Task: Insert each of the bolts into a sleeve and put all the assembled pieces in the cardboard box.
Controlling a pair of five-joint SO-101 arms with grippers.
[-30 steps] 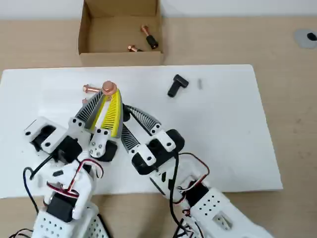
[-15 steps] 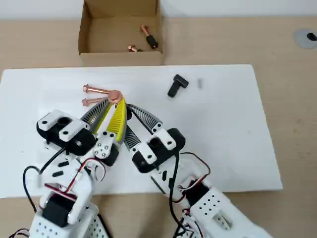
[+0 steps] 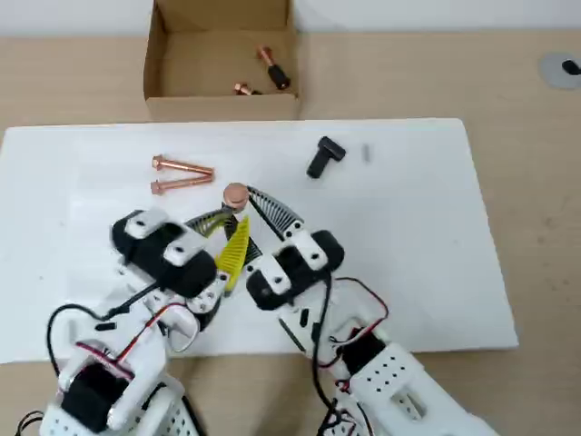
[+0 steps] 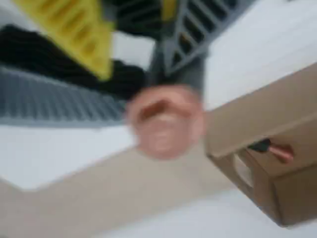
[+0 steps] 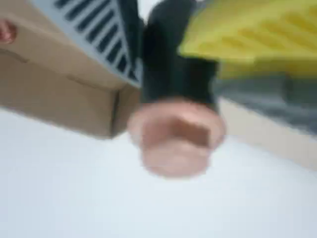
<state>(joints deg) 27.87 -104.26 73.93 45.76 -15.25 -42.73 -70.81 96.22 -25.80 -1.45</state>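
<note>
1. Copper-coloured flanged bolt point(image 3: 235, 193) stands with its head facing up over the middle of the white sheet. Its shank is sunk into a black cylindrical sleeve point(image 5: 173, 64), and in the right wrist view the head meets the sleeve's end.
2. The right gripper point(image 3: 243, 204) is clamped on that sleeve with its ribbed dark-grey fingers point(image 3: 272, 211). The left gripper point(image 3: 234, 216) crowds in against the same piece, but whether it grips cannot be told.
3. Insertion looks finished for this pair. The next move probably calls for the left arm to back clear, then for the right arm to carry the piece over the box opening without clipping the near wall.
4. Two loose copper bolts point(image 3: 182, 167) lie side by side near the left arm. Two spare black sleeves lie well apart from them.
5. A brown cardboard box point(image 3: 154, 64) sits just beyond the sheet's far edge and holds two assembled pieces point(image 3: 272, 68).
6. The white sheet point(image 3: 408, 254) covers a light wooden tabletop point(image 3: 526, 136).
</note>
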